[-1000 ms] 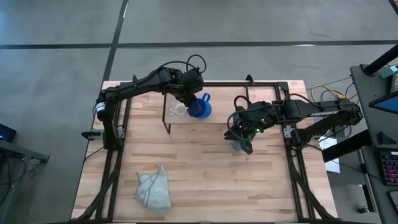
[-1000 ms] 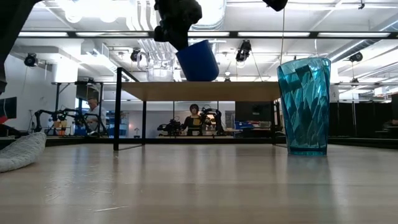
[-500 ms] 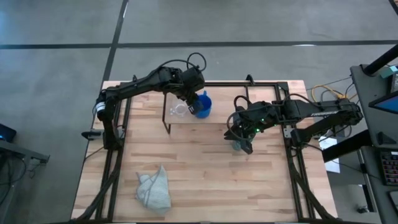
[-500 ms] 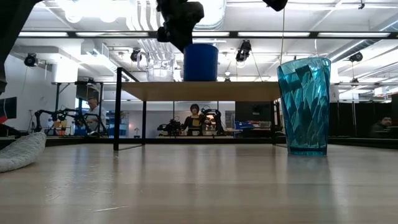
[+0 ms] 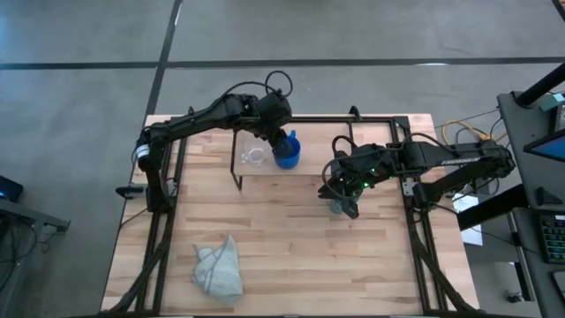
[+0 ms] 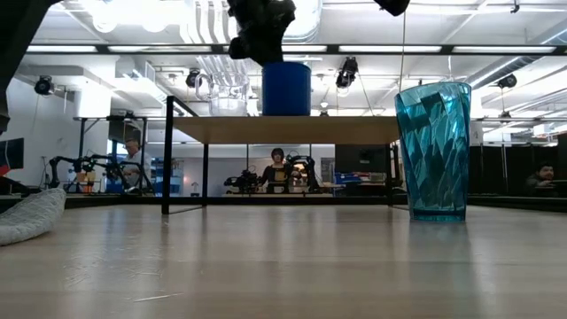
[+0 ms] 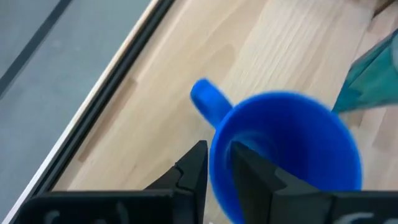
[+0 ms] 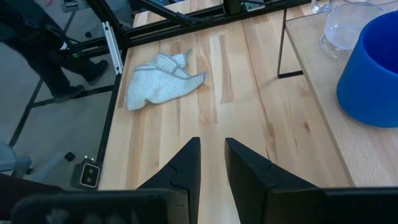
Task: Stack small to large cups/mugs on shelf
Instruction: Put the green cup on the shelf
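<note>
Left end effector (image 7: 214,171): fingers slightly parted astride the rim wall of the blue mug (image 5: 286,154), one inside, one outside, at the shelf (image 6: 292,129). The mug stands upright on the shelf's wooden top in the low view, handle toward 1 o'clock in the high view, just beside the clear glass cup (image 5: 255,157), which sits at its 9 o'clock. Right end effector (image 5: 340,196): above the teal cup (image 6: 433,151), fingers a narrow gap apart, holding nothing visible in its wrist view. The teal cup stands upright on the table (image 5: 291,238), off the shelf at roughly 4 o'clock from the mug. Cloth (image 5: 218,268): crumpled near the table's 7 o'clock corner, not part of the task. Handling, as judged: the mug looks rigid, smooth-walled and fairly heavy for its size, so a rim pinch may slip; the teal cup looks light, thin and faceted, tall enough to tip, best taken around the mid-body. The glass cup appears fragile; contact from the neighbouring mug should stay gentle.
</note>
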Action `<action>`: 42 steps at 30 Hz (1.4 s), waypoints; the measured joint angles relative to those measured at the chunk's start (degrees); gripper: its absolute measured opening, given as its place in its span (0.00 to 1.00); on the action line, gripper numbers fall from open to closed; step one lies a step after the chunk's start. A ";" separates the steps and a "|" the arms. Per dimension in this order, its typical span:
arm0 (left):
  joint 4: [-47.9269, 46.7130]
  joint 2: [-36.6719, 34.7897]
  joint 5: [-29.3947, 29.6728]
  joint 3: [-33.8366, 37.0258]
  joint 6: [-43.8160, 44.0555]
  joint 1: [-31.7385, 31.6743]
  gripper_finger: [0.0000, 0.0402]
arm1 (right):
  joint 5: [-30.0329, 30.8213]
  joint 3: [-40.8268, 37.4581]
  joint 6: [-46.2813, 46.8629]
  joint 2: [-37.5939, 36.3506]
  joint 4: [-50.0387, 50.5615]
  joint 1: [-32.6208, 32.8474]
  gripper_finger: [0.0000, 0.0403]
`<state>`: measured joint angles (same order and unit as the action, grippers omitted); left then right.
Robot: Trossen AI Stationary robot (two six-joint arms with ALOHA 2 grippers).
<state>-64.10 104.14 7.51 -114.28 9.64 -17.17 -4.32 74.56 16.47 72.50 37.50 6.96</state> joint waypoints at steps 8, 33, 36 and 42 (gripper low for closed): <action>2.11 -1.25 -3.53 -3.75 0.66 0.85 0.14 | -0.06 0.02 2.95 -0.10 1.40 0.04 0.17; 2.65 -5.84 -5.60 -8.59 2.02 5.66 0.14 | 8.87 -0.70 20.61 9.14 25.56 5.40 0.17; 2.65 -5.92 -5.60 -8.59 2.02 5.68 0.14 | 8.86 -0.70 20.88 10.72 27.96 5.42 0.17; 2.65 -5.92 -5.60 -8.48 1.95 5.68 0.14 | 9.98 -0.73 21.59 14.96 31.32 5.04 0.17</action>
<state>-61.45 98.21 1.91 -122.76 11.60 -11.49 5.66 73.83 38.05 87.46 68.82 12.01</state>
